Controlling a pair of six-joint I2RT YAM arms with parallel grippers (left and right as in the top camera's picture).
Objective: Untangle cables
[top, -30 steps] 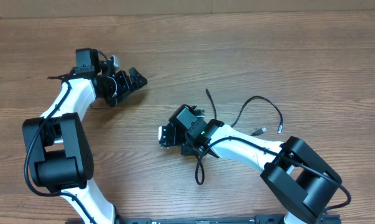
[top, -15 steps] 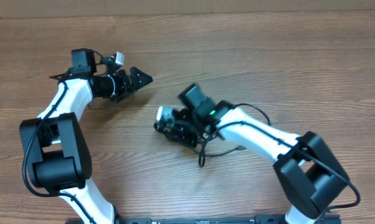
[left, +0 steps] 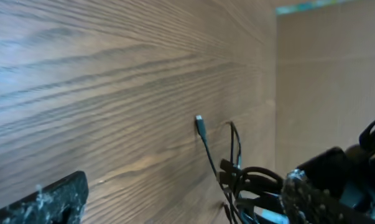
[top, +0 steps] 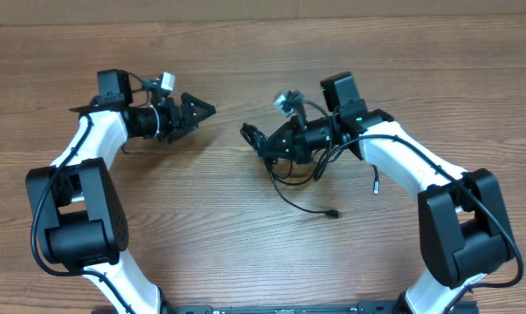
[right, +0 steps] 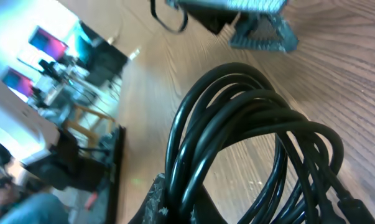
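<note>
The cables [top: 290, 177] are thin black cords hanging in loops from my right gripper [top: 252, 138], which is shut on the bundle near the table's middle. One plug end [top: 332, 213] lies on the wood, and another plug [top: 376, 187] dangles by the right arm. In the right wrist view the looped cables [right: 237, 118] rise from between the shut fingers [right: 168, 199]. My left gripper [top: 201, 110] is open and holds nothing, left of the bundle and pointing at it. The left wrist view shows the cables [left: 237, 177] and a plug [left: 199, 123] ahead of that gripper [left: 181, 202].
The table [top: 245, 253] is bare brown wood. A pale wall or board [left: 324, 68] stands along its far edge. The left gripper's fingers [right: 262, 31] show at the top of the right wrist view.
My right gripper has carried the cable bundle up and toward the back, so loops and a plug now trail below it. The left gripper has barely moved.
</note>
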